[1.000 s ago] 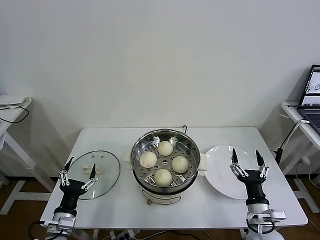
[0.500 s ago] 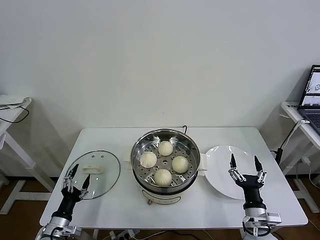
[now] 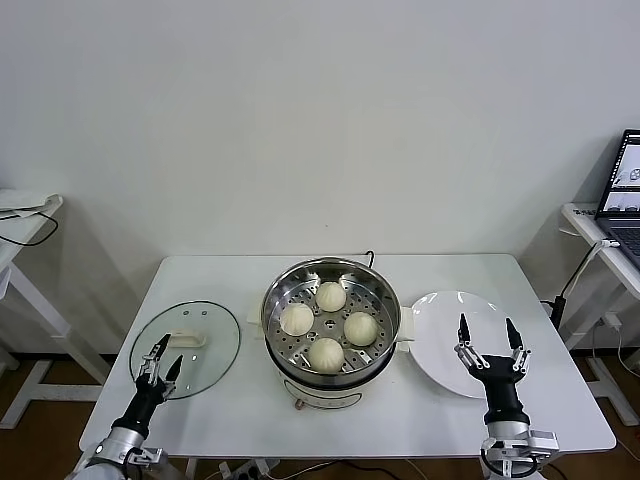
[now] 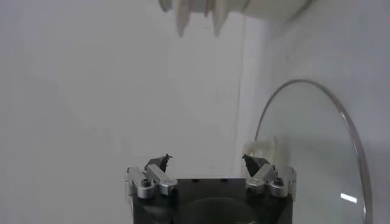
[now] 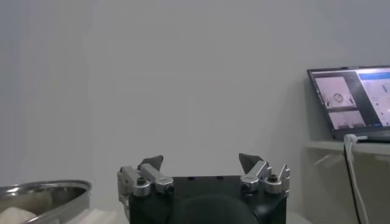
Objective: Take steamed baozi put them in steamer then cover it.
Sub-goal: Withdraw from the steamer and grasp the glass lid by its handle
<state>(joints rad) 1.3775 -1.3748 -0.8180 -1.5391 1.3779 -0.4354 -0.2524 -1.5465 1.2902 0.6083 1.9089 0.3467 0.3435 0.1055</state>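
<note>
The steamer (image 3: 270, 305) stands at the table's middle, a shiny steel pot without a cover. Several cream-white baozi lie on its perforated tray, among them a far one (image 3: 331, 296), a left one (image 3: 297, 319) and a near one (image 3: 326, 354). My left gripper (image 3: 160, 360) is open and empty, fingers pointing forward, at the near edge of the glass lid (image 3: 195, 365). The lid also shows in the left wrist view (image 4: 317, 152) beside that gripper (image 4: 207, 161). My right gripper (image 3: 487, 335) is open and empty, over the near edge of the white plate (image 3: 440, 320). It shows in its wrist view (image 5: 201, 161), with the steamer's rim (image 5: 42, 192) to one side.
The glass lid lies flat on the table left of the steamer, its white handle (image 3: 190, 340) up. The bare white plate lies right of the steamer. A laptop (image 3: 625, 180) sits on a side table at the far right and shows in the right wrist view (image 5: 353, 97).
Both grippers have sunk lower toward the table's front edge, still open and empty. The baozi, steamer, lid and plate have not moved.
</note>
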